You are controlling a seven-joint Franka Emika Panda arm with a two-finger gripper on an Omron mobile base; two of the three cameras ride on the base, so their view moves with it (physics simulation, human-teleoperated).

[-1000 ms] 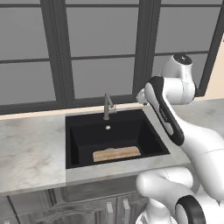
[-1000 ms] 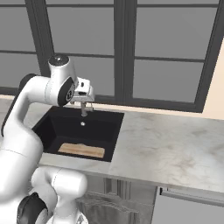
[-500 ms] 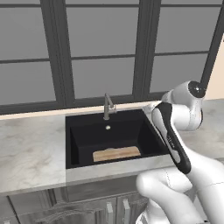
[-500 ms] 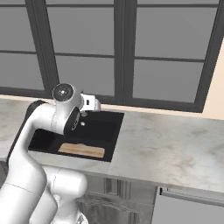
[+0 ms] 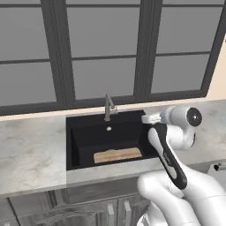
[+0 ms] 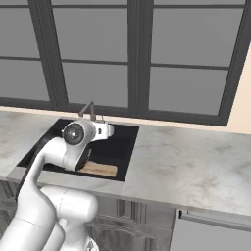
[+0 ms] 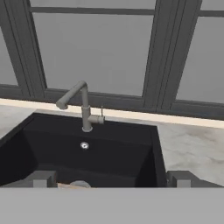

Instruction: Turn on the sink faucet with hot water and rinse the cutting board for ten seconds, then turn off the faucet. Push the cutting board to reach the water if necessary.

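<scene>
The grey sink faucet (image 7: 84, 107) stands upright behind the black sink (image 7: 131, 153), spout angled left and small lever (image 7: 99, 119) sticking out to the right. No water runs from it. The tan cutting board (image 5: 117, 155) lies flat on the basin floor near the front wall, also seen as the board (image 6: 99, 169). My gripper (image 7: 111, 177) is open with nothing between its fingertips (image 7: 41, 178). It hovers over the basin's near right part, facing the faucet from a distance. The hand (image 5: 149, 118) sits by the sink's right rim.
Marble counter (image 5: 31, 150) runs on both sides of the sink, wider to the right (image 6: 196, 157). Dark-framed windows (image 5: 106, 53) rise right behind the faucet. My own arm's elbow (image 6: 73, 133) hangs low over the basin's front.
The arm has folded down and drawn back: the hand dropped from up beside the faucet to low over the sink's right side. Faucet and board have not moved.
</scene>
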